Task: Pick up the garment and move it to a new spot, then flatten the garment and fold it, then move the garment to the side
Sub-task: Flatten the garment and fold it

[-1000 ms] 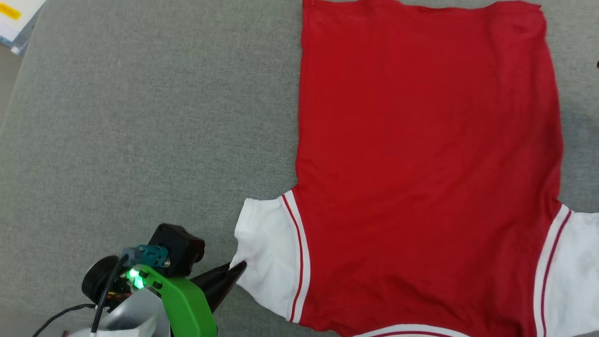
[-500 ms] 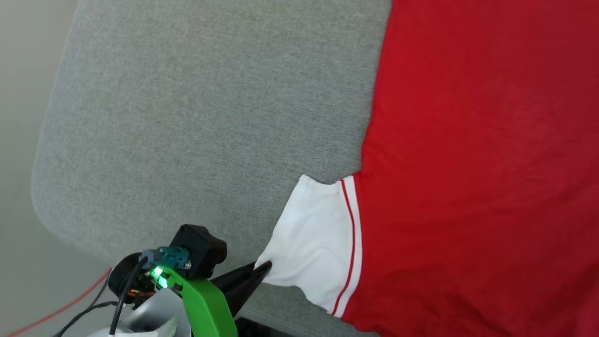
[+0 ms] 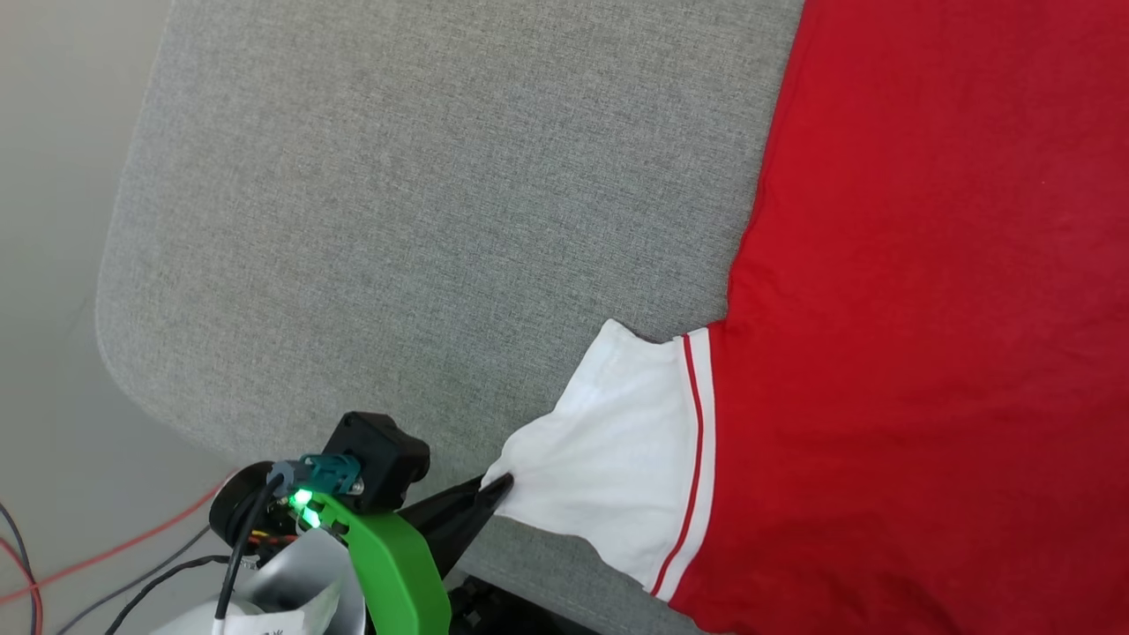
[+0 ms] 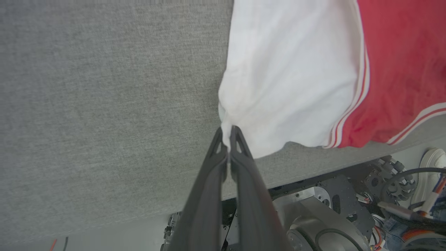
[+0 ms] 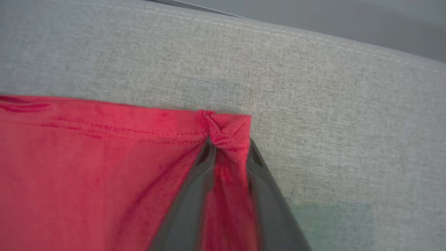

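Observation:
The garment point(image 3: 926, 309), red with a white short sleeve point(image 3: 617, 441) and red-white trim, lies spread flat on the grey cushion point(image 3: 397, 220). My left gripper point(image 3: 501, 487) is at the lower left, shut on the sleeve's outer edge. The left wrist view shows the left gripper point(image 4: 226, 134) with its tips pinching the white cloth of the garment point(image 4: 289, 80). In the right wrist view my right gripper point(image 5: 228, 143) straddles the red hem corner point(image 5: 226, 125) of the garment point(image 5: 87, 174). The cloth is puckered and gathered between its fingers.
The cushion's rounded corner and left edge drop to a pale floor with red and black cables point(image 3: 88, 564). The robot's base point(image 4: 331, 216) sits below the near edge. The far seam of the cushion point(image 5: 313, 38) runs just beyond the hem.
The head camera has turned left, so the garment now sits further right in the picture and the cushion's corner and floor show. The left gripper still holds the sleeve.

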{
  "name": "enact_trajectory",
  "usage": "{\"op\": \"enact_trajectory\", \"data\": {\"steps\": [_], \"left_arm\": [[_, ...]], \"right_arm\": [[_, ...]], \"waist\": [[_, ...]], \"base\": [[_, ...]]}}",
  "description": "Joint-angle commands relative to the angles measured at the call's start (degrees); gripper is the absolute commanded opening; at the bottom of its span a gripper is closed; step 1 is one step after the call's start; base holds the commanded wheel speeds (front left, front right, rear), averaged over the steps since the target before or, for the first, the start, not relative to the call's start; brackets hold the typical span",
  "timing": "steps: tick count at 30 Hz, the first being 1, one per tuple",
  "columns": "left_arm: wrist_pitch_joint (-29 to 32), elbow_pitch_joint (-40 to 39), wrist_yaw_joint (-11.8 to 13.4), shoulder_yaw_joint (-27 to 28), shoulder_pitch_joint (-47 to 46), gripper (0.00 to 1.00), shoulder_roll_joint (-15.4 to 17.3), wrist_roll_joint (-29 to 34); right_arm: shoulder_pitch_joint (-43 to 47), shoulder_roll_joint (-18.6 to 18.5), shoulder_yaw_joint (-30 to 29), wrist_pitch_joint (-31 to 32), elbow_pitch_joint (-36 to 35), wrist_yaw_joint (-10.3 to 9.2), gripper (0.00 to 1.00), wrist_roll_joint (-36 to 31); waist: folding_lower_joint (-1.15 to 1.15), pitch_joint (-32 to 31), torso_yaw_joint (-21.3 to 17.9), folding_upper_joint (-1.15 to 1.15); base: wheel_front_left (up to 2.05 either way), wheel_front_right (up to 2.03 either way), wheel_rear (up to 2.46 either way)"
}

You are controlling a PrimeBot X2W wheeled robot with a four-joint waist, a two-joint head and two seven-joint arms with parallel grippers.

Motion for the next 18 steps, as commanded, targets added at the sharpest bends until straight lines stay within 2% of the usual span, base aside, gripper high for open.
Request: {"op": "enact_trajectory", "data": {"steps": [1, 12, 16, 18], "left_arm": [[-0.33, 0.18, -0.37, 0.22, -1.02, 0.0, -0.31, -0.01], [-0.6, 1.1, -0.21, 0.58, -1.35, 0.0, -0.31, -0.09], [-0.28, 1.5, 0.23, 0.66, -1.17, 0.0, 0.03, -0.21], [0.0, 1.85, 0.88, 0.86, -0.51, 0.0, 0.41, -0.92]], "right_arm": [[3.35, 0.9, 1.29, 1.16, 2.49, -0.04, 0.0, 0.5], [6.88, 0.16, 2.28, -1.26, 3.44, -0.04, 0.0, 2.15], [10.23, 0.36, 2.22, -1.98, 4.03, -0.04, 0.0, 2.91], [14.87, 0.97, 2.31, -2.41, 4.17, -0.04, 0.0, 4.11]], "waist": [[0.0, -0.17, -0.15, 0.69], [0.0, -4.59, -2.87, 0.69], [0.0, -7.91, -4.62, 0.69], [0.0, -12.03, -6.8, 0.69]], "base": [[0.0, 0.0, 0.0], [0.0, 0.0, 0.0], [0.0, 0.0, 0.0], [0.0, 0.0, 0.0]]}}
